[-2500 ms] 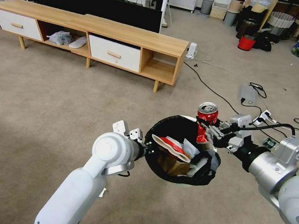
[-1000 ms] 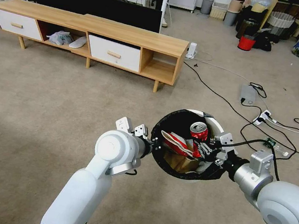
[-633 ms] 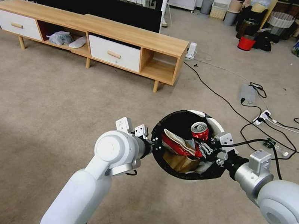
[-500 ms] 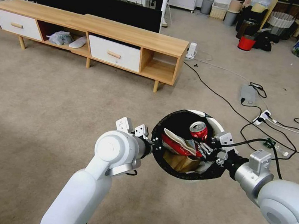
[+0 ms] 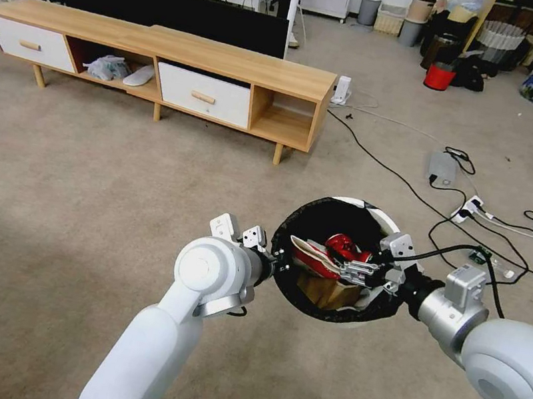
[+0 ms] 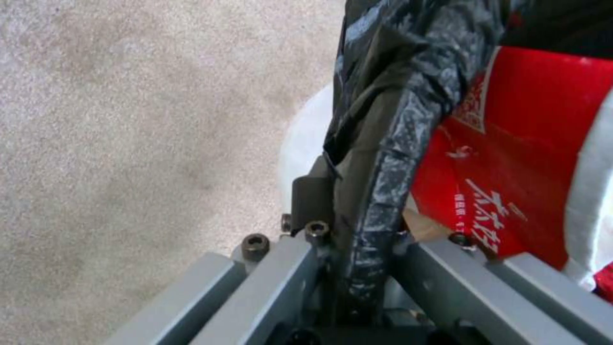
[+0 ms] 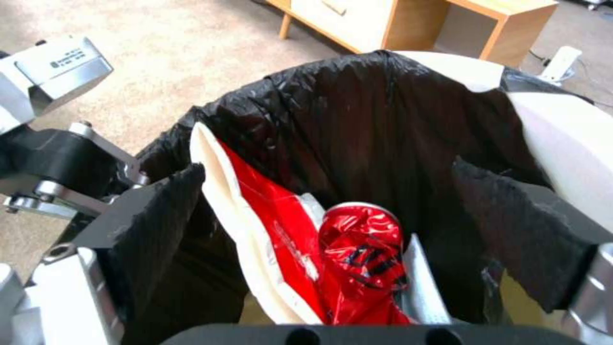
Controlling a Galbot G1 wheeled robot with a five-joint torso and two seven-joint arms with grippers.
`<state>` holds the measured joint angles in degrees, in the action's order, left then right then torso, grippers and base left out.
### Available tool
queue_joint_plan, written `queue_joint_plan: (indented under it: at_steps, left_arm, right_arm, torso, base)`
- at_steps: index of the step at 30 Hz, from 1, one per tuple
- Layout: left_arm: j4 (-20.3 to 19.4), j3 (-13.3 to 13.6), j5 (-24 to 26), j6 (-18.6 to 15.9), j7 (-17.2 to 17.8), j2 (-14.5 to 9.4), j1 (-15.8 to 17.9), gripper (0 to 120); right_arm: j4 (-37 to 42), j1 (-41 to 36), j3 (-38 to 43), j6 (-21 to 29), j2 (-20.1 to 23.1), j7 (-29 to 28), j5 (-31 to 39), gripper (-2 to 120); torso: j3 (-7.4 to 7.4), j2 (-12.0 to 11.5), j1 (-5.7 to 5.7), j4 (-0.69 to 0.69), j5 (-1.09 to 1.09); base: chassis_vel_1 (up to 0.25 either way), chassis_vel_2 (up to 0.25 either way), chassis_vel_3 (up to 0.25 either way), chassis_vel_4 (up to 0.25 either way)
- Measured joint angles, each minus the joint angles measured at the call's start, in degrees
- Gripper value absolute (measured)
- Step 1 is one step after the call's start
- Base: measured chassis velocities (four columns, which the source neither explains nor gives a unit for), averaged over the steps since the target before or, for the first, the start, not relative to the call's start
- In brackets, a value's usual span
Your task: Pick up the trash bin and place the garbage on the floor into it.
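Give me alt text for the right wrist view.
The crushed red can lies loose inside the black-lined trash bin beside the red-white snack wrapper, framed by the open right gripper; the left gripper clamps the rim.

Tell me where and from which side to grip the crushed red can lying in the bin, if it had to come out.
Grip the crushed red can across its dented body, coming straight down through the open mouth of the white black-lined plastic bin. It lies among the red-and-white snack wrapper and the liner walls, so probably only the top is free.
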<state>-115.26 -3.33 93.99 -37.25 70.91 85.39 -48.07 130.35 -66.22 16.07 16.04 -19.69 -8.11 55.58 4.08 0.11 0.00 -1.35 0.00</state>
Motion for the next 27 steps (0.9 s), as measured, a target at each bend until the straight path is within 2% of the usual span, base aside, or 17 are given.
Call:
queue_joint_plan:
  at_steps: [10,16,18,19,20,21,23,24,25,26,27]
  left_arm:
    - [1.7,-0.1,-2.7,-0.4,0.1,1.3,-0.2,0]
    - [2.6,-1.2,-3.7,-0.4,-0.2,0.7,-0.1,0]
    - [2.8,-2.5,-3.9,-0.4,-0.7,-1.0,-0.1,0]
    - [2.8,-2.5,-3.9,-0.4,-0.7,-1.0,-0.1,0]
    - [2.7,-3.2,-3.8,-0.4,-1.0,-2.3,-0.2,0]
    - [2.7,-3.2,-3.8,-0.4,-1.0,-2.3,-0.2,0]
    - [2.4,-4.5,-3.8,-0.4,-1.6,-4.6,-0.6,0]
    - [2.4,-4.5,-3.8,-0.4,-1.6,-4.6,-0.6,0]
    - [2.1,-5.7,-3.7,-0.4,-1.8,-6.0,-1.0,0]
    - [1.5,-8.4,-3.5,-0.4,-2.0,-8.9,-2.0,0]
    - [1.5,-8.4,-3.5,-0.4,-2.0,-8.9,-2.0,0]
  right_arm:
    - [0.9,-0.2,2.5,-0.6,0.5,0.4,0.7,100]
    - [2.1,-0.8,6.2,-1.3,1.5,0.4,2.6,100]
    - [3.0,-1.8,9.1,-1.7,2.3,0.2,3.8,100]
    - [3.0,-1.8,9.1,-1.7,2.3,0.2,3.8,100]
    - [3.4,-2.1,10.3,-1.9,2.4,-0.1,4.5,100]
    - [3.4,-2.1,10.3,-1.9,2.4,-0.1,4.5,100]
    - [3.7,-2.3,11.4,-2.2,2.2,-0.3,5.3,100]
    - [3.7,-2.3,11.4,-2.2,2.2,-0.3,5.3,100]
    - [3.8,-2.2,11.8,-2.3,1.8,-0.4,5.8,100]
    - [3.7,-2.0,11.9,-2.4,1.0,-0.5,6.0,100]
    - [3.7,-2.0,11.9,-2.4,1.0,-0.5,6.0,100]
  torso:
    - [0.0,0.0,0.0,0.0,0.0]
    - [0.0,0.0,0.0,0.0,0.0]
    - [0.0,0.0,0.0,0.0,-0.01]
    - [0.0,0.0,0.0,0.0,-0.01]
    - [0.0,0.0,0.0,0.0,-0.01]
    - [0.0,0.0,0.0,0.0,-0.01]
    - [0.0,0.0,0.0,-0.02,-0.02]
    - [0.0,0.0,0.0,-0.02,-0.02]
    - [0.0,0.0,0.0,0.0,-0.02]
    - [0.0,0.0,0.0,0.01,-0.03]
    - [0.0,0.0,0.0,0.01,-0.03]
  base:
    - [0.0,0.0,0.0,0.0]
    - [0.0,0.0,0.0,0.0]
    - [0.0,0.0,0.0,0.0]
    - [0.0,0.0,0.0,0.0]
    - [0.0,0.0,0.0,0.0]
    - [0.0,0.0,0.0,0.0]
    - [0.0,0.0,0.0,0.0]
    - [0.0,0.0,0.0,0.0]
    - [0.0,0.0,0.0,0.0]
    - [0.0,0.0,0.0,0.0]
    - [0.0,0.0,0.0,0.0]
